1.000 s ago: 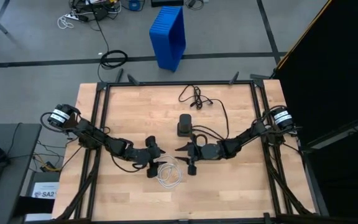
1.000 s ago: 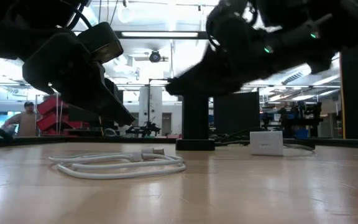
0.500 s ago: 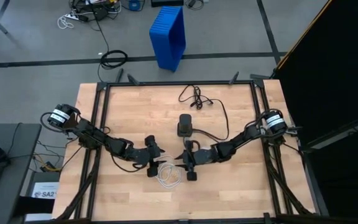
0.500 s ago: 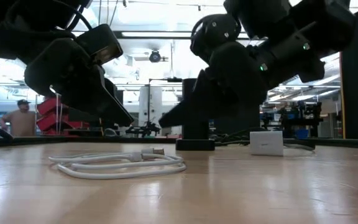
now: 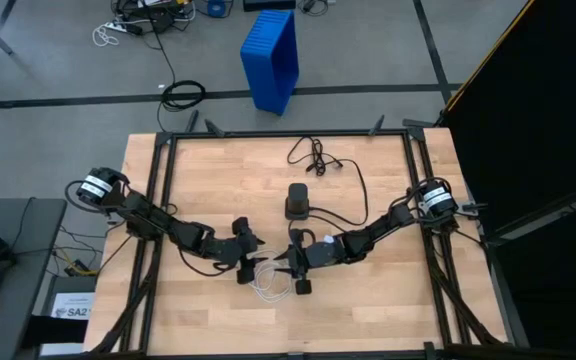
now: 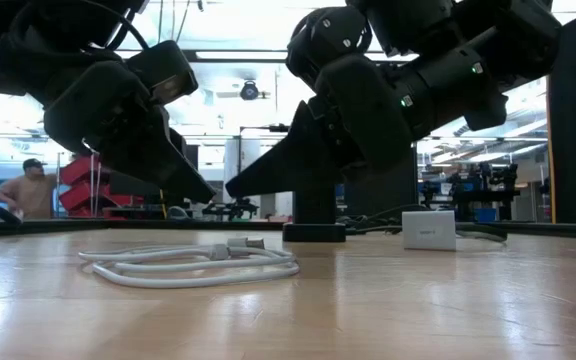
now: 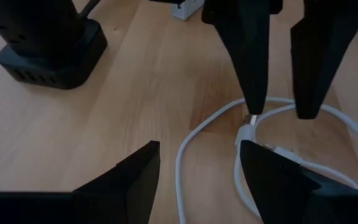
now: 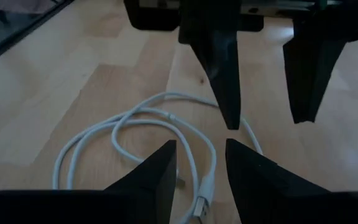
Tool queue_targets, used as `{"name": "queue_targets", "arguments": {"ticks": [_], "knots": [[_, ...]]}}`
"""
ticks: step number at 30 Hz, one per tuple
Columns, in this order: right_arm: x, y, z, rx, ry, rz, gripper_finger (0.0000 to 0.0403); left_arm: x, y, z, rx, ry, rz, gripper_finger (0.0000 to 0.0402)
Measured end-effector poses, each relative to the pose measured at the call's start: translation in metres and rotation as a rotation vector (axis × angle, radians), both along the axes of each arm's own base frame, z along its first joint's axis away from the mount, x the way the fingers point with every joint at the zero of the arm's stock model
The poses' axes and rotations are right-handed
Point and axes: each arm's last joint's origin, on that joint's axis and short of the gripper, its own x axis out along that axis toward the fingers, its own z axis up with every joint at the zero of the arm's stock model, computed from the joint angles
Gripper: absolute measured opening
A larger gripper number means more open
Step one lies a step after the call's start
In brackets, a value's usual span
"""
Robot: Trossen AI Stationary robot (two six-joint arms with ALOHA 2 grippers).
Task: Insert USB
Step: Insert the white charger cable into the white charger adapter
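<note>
High view: left fingers [image 5: 247, 266] open, right fingers [image 5: 286, 267] parted, flanking white USB [image 5: 271, 283], mid-table.

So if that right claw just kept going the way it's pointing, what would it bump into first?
Most likely the white USB cable coiled on the table, just ahead of the right gripper. The left gripper lies beyond it, though depth is hard to judge.

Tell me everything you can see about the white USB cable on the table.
The USB cable is thin, white and smooth, like plastic, coiled in loose overlapping loops lying flat on the wooden table. A small white plug end with a metal tip lies within the coil. It sits between the left hand and right hand, both open just above it; neither grips it.
</note>
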Motion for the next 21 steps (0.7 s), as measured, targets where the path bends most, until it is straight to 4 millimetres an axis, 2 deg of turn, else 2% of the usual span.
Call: {"name": "queue_targets", "arguments": {"ticks": [21], "knots": [[-0.0016,-0.0068,-0.0071,0.025,0.081,-0.022,0.0109,-0.0012,0.0004,-0.0016,0.017,0.021,-0.006,0.0207]]}}
